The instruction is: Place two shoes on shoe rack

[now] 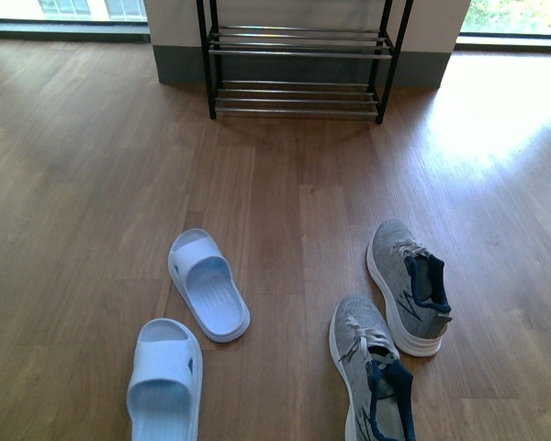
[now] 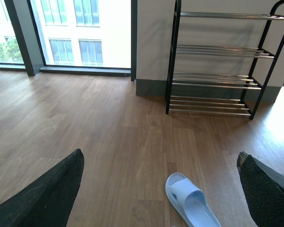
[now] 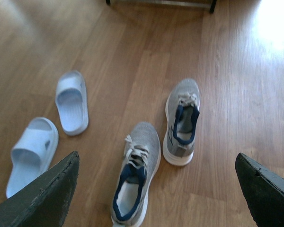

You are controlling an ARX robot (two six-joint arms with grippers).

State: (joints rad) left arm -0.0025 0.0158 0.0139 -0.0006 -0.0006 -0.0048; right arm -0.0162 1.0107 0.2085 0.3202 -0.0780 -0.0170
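Wooden floor [image 3: 236,94].
- Nearer grey sneaker [image 3: 135,175] and farther grey sneaker [image 3: 182,120]: upright, just beside each other, toes toward the shoe rack [image 3: 212,6].
- Nearer pale blue slide [image 3: 32,152] and farther pale blue slide [image 3: 72,103]: set apart from the sneakers.
- Right gripper [image 3: 156,157]: dark jaws spread wide.

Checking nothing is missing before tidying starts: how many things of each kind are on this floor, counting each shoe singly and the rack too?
Grey sneakers: 2
Pale blue slides: 2
Shoe rack: 1
Total: 5
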